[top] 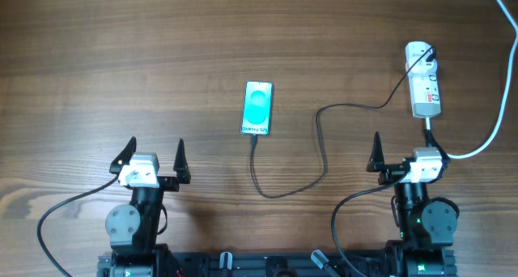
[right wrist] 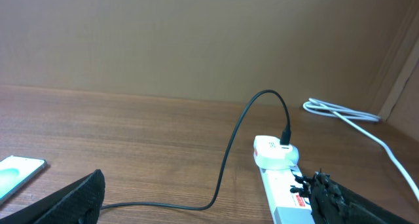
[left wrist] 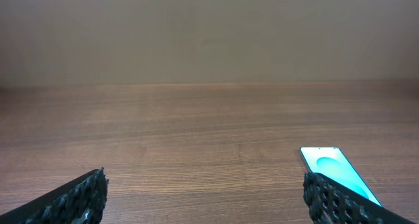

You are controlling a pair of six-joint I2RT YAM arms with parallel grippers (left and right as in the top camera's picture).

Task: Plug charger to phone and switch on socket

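Count on the worktop (top: 121, 50): 1 phone, 1 charger, 1 socket, 1 thick white cord, and 2 arms at the lower edge.

Lower left of the overhead view: left gripper (top: 153, 155), fingers spread wide, nothing between them. It is well apart from every task item. In the left wrist view both fingers (left wrist: 73, 199) sit in the lower corners with bare wood between them.

Centre, slightly above middle: phone (top: 257, 108), lying flat, turquoise screen lit, line of text at its lower end. It also shows at the lower right of the left wrist view (left wrist: 335, 169) and at the far left edge of the right wrist view (right wrist: 16, 171).

Charger (top: 324, 151): a white adapter and a single thin black cable. One end meets the phone's lower short edge; how deep the tip is seated is too small to tell. The cable loops down, rises right of centre, then runs to the upper right, where its black plug stands in the white adapter on the top end of the socket. The right wrist view shows the cable arching up (right wrist: 230, 155) into that plug.

Lower right: right gripper (top: 407, 154), fingers (right wrist: 69, 201) also spread wide, holding nothing.

Upper right: socket (top: 423, 83), white, lengthwise top to bottom, just above the right gripper. There is a red mark on its face (right wrist: 298, 199); switch position unreadable.

Far right: white cord (top: 495, 129) leaves the socket's lower end and curves up along the right edge.
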